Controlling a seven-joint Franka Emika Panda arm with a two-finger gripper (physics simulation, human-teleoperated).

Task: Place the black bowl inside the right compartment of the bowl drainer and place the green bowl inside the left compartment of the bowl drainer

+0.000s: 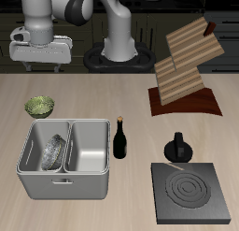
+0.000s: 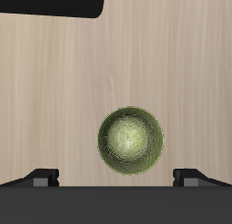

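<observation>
The green bowl [image 1: 39, 106] sits upright on the table behind the bowl drainer [image 1: 65, 184]. In the wrist view the green bowl [image 2: 131, 140] lies directly below my gripper [image 2: 116, 178], between the two widely spread fingertips [image 2: 41, 178]. My gripper [image 1: 39, 66] hangs open and empty well above the bowl. The black bowl [image 1: 54, 152] leans tilted inside the drainer well that is farther from the wine bottle. The other well holds nothing.
A dark wine bottle [image 1: 120, 139] stands right beside the drainer. A black moka pot [image 1: 177, 149] and a black stove plate [image 1: 191, 193] lie beyond it. A wooden rack [image 1: 185, 71] stands at the back.
</observation>
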